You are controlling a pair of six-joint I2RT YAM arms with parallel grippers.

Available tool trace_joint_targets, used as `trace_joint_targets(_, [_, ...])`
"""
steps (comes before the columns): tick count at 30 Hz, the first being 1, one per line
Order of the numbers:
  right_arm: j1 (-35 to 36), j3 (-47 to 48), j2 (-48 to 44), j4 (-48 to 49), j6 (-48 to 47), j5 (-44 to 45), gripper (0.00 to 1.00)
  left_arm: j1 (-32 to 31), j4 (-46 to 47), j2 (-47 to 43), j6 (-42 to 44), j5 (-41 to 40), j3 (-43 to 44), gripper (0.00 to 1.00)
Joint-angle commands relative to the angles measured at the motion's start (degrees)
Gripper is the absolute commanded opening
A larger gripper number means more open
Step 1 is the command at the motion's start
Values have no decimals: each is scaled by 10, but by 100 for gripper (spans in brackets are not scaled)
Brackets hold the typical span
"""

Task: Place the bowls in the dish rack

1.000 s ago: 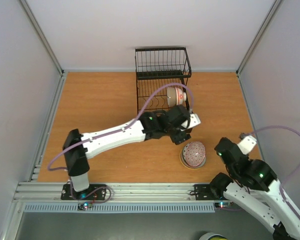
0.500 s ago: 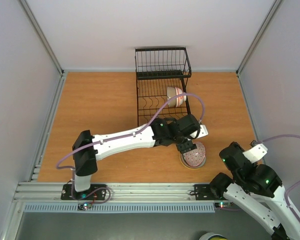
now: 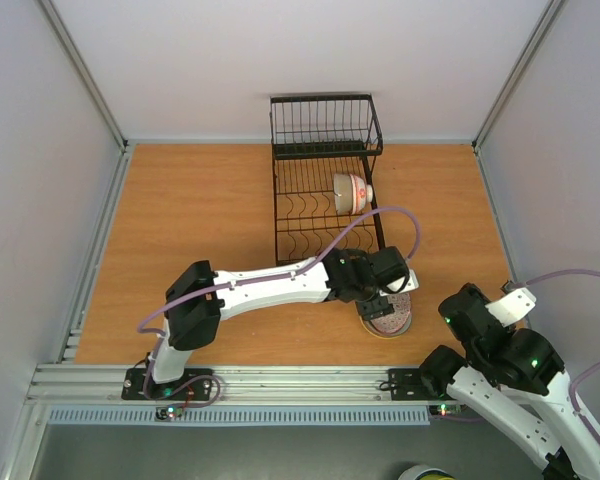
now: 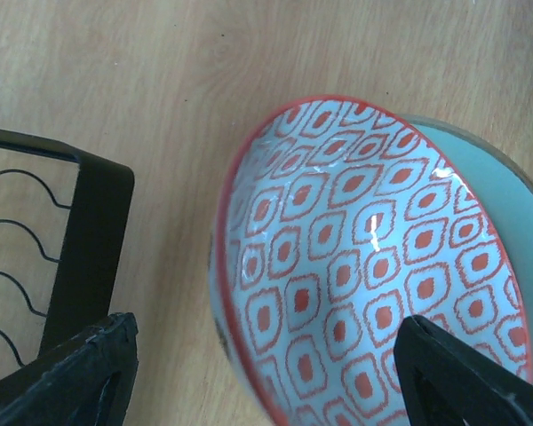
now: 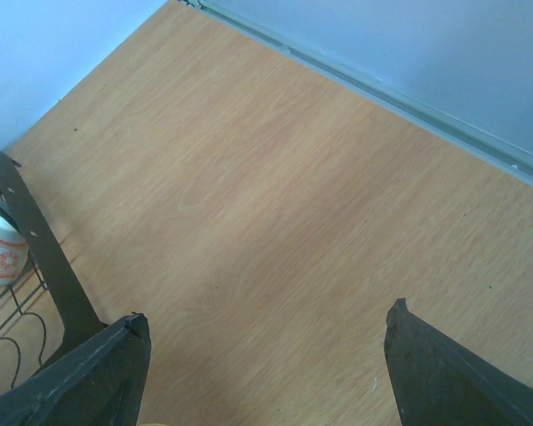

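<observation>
Hovering right of centre, your left gripper (image 3: 384, 299) sits released astride the red-patterned bowl (image 4: 364, 266); right gripper (image 5: 266, 315) released too

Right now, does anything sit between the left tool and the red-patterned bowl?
Nothing visible. The open left tool hangs directly over the red-patterned bowl, which is nested in a blue-green bowl beside the dish rack.

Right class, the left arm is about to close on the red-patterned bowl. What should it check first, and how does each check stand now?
1. The left gripper is open: ok.
2. Rim of the red-patterned bowl lies between its fingers: ok.
3. Fingers low enough to grip: cannot tell.
4. Bowl sits alone: not ok, it is nested, tilted, in the teal bowl.
5. The dish rack has free slots: ok, it holds only the racked bowl.
6. The right gripper is out of the way: ok.
</observation>
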Motion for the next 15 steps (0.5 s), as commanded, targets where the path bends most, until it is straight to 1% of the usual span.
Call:
trace_joint_targets(1, [3, 11, 1, 0, 2, 18, 73, -4, 0, 9, 7, 10, 16, 77])
trace_joint_targets(2, [2, 11, 2, 0, 2, 18, 73, -4, -2, 9, 9, 10, 17, 72])
trace_joint_targets(6, [3, 12, 1, 0, 1, 19, 73, -4, -5, 9, 12, 14, 18, 46])
trace_joint_targets(9, [3, 12, 2, 0, 2, 19, 74, -5, -6, 10, 13, 14, 18, 28])
trace_joint_targets(12, [3, 12, 2, -1, 3, 19, 74, -4, -8, 11, 14, 15, 18, 7])
trace_joint_targets(13, [3, 13, 1, -1, 3, 19, 74, -4, -8, 11, 14, 15, 19, 2])
trace_joint_targets(15, [3, 13, 0, -1, 2, 19, 74, -4, -8, 9, 14, 13, 18, 0])
